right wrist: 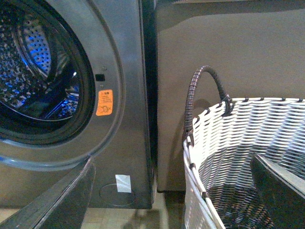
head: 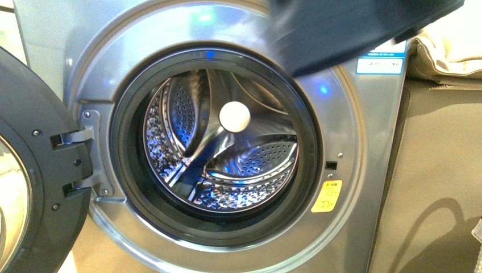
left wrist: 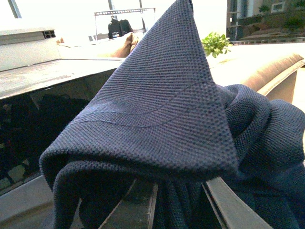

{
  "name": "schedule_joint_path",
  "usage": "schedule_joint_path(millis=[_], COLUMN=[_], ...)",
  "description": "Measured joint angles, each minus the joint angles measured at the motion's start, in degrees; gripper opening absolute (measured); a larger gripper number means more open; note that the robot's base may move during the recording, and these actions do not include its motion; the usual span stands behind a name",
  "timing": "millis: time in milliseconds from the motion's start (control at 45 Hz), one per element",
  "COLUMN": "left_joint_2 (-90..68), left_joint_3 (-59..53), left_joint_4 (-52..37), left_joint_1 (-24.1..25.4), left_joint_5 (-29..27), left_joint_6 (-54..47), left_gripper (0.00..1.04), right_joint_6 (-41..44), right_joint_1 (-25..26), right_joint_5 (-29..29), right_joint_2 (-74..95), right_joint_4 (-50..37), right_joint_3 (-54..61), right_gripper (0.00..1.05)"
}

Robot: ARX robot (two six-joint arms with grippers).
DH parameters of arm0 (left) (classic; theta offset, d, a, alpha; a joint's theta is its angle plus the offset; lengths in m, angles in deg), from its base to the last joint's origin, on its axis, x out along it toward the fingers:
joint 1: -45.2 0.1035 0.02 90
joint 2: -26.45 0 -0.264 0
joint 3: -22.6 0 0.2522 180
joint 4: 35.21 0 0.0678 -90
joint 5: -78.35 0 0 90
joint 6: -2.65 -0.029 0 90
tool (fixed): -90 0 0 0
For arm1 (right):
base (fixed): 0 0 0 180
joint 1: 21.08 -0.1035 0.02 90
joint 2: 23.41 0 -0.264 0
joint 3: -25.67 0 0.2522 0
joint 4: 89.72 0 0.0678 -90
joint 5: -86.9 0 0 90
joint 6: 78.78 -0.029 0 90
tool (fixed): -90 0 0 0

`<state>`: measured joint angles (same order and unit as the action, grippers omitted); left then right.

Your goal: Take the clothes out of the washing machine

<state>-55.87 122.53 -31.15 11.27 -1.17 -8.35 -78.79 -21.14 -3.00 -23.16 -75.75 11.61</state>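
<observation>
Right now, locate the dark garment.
The clothes are outside the washing machine: navy fabric fills the left wrist view, and the front view shows a dark blur at upper right, above the drum mouth beside the blue-white label.

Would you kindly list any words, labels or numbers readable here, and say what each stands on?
Nothing can be quoted.
Blue-and-white label on the grey metallic washing machine: print too blurred to read.
Yellow-orange sticker beside the door opening: too small to read.
Small white tag low on the machine's front: nothing legible.
</observation>
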Motion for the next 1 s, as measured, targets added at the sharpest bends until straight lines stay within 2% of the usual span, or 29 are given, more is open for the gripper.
schedule_joint_path(millis=[111,690,734,779,823,868,912,1001], left_joint_2=[-1.66,-2.05,-2.05,-2.05,-2.05,-2.08,-2.08,-2.10], left_joint_3=[2.67,3.15,3.15,3.17,3.21,3.21,3.23,3.26], left_joint_4=[1.36,1.57,1.57,1.57,1.60,1.62,1.62,1.62], left_joint_1=[0.90,1.31,1.31,1.31,1.31,1.31,1.31,1.31], left_joint_5=[1.75,1.95,1.97,1.92,1.97,2.08,2.05,2.05], left_joint_6=[-0.63,-1.01,-1.03,-1.03,-1.03,-1.03,-1.03,-1.03], left_gripper=[0.15,0.15,0.15,0.15,0.15,0.15,0.15,0.15], right_joint_6=[0.02,-0.04,-2.08,-9.03,-14.21,-19.28,-21.44,-23.08], right_joint_1=[0.00,0.02,1.36,6.88,11.02,14.27,16.39,18.47], right_joint_5=[0.00,-0.09,-4.46,-19.39,-29.11,-36.20,-39.91,-41.97], right_joint_2=[0.00,0.00,0.55,3.43,5.75,8.94,12.85,21.42], right_joint_4=[0.00,0.00,-1.99,-10.95,-16.61,-21.11,-25.22,-33.81], right_joint_3=[0.00,0.00,0.15,0.17,0.07,-0.09,-0.87,-5.22], right_gripper=[0.97,0.97,0.97,0.97,0.97,0.97,0.97,0.97])
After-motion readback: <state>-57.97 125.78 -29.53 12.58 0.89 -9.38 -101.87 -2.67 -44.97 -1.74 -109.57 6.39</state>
